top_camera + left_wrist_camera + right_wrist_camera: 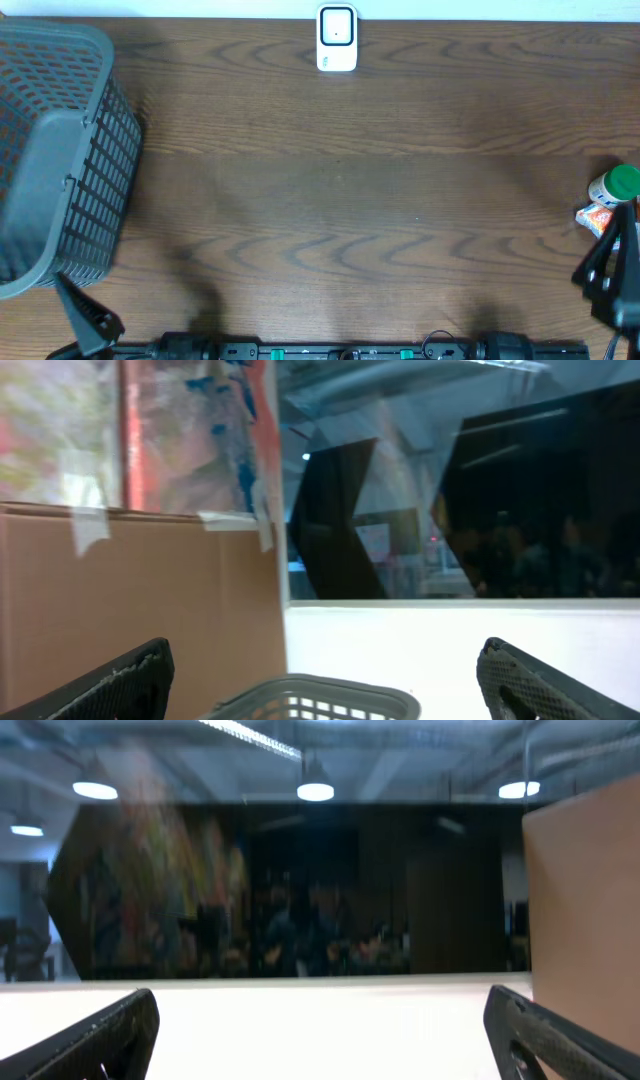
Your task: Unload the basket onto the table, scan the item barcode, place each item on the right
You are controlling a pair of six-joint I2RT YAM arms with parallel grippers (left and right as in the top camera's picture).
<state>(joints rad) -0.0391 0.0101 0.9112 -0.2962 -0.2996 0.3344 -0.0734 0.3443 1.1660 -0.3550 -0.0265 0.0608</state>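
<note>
**Item at the bench's right edge, both arms empty**

The item sits at the far right of the bench, well apart from the scanner at the middle of the far edge. It looks like a small white bottle with a green cap, with something orange and white touching it. Whether that is its label or a separate pack cannot be told.

It should be light, stiff plastic, not fragile, but smooth and round, so it may slip or roll if nudged. The best hold is probably across the body below the cap, leaving the label face bare for the scanner.

The left fingers are spread wide and grasp nothing. The right fingers are likewise wide apart and empty.

Much is hard to read. The item is cut by the frame edge and partly covered by the right arm. No barcode shows, so which side carries it is unknown. Neither wrist view shows the item: both look out level over the bench at dark glass. The left one catches only the rim of the basket, which stands at the bench's left end.
</note>
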